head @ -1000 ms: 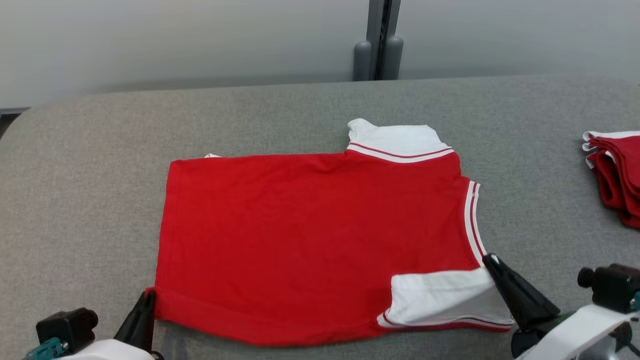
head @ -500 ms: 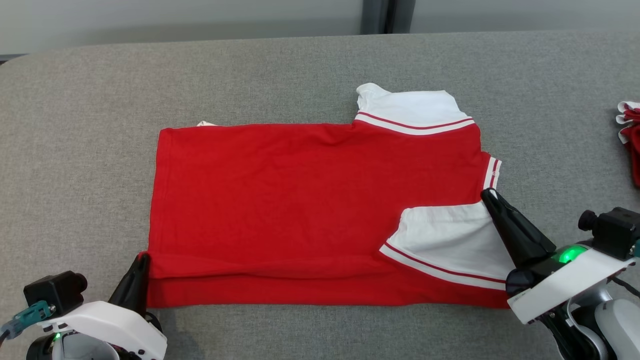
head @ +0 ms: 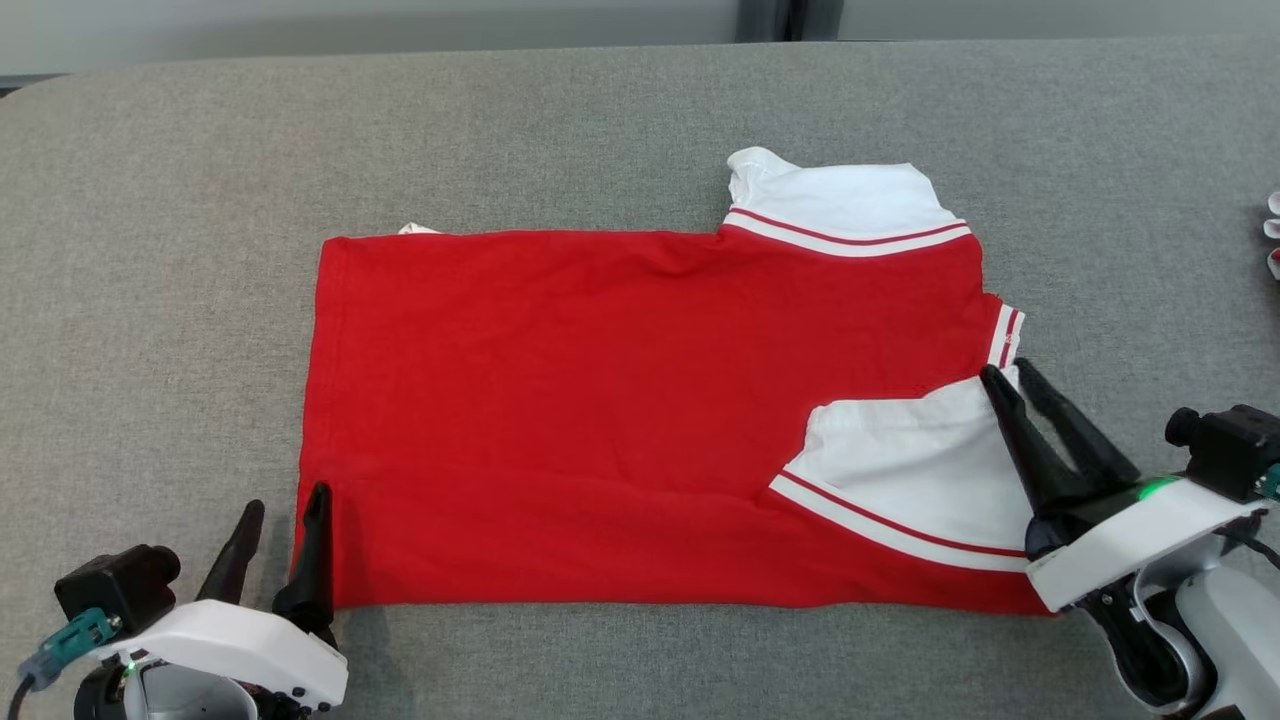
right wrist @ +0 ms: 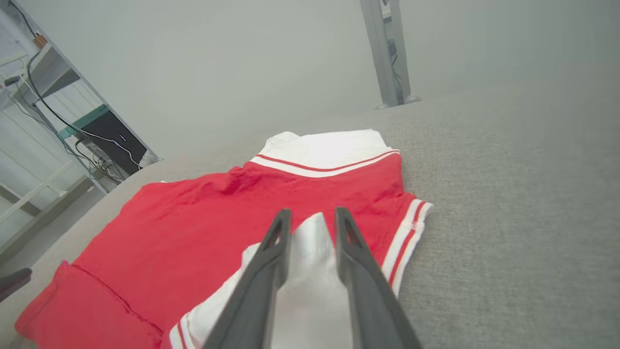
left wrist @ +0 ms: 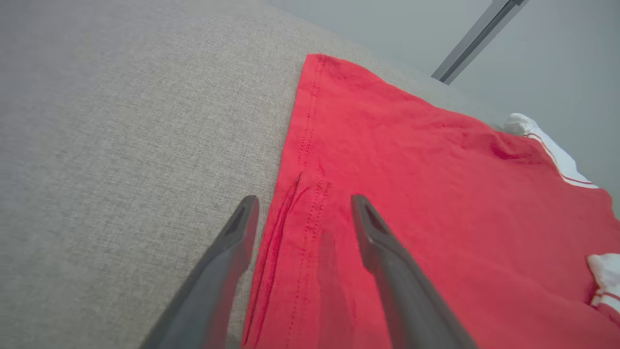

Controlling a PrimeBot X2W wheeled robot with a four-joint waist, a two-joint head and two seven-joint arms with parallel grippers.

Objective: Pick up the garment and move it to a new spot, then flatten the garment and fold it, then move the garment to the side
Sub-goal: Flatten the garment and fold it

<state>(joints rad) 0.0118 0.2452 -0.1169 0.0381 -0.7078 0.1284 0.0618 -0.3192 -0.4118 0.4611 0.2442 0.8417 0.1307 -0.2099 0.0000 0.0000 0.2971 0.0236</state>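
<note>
Left claw (head: 285,497) is wide open (holding nothing), its 2 fingers straddling the garment's (head: 600,400) near left corner. The red garment lies flat on the worktop (head: 150,250). Right claw (head: 1007,368) sits at the garment's white sleeve (head: 900,460), fingers barely parted around it; can't tell if it's gripped.

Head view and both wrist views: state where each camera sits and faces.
Head view: on the head, facing forward-down at the red garment on the grey table; left pincer and right pincer at lower corners.
Left wrist view: on the left wrist, along its fingers straddling the hem.
Right wrist view: on the right wrist, along its fingers over the white sleeve.
Shared: the garment.
</note>
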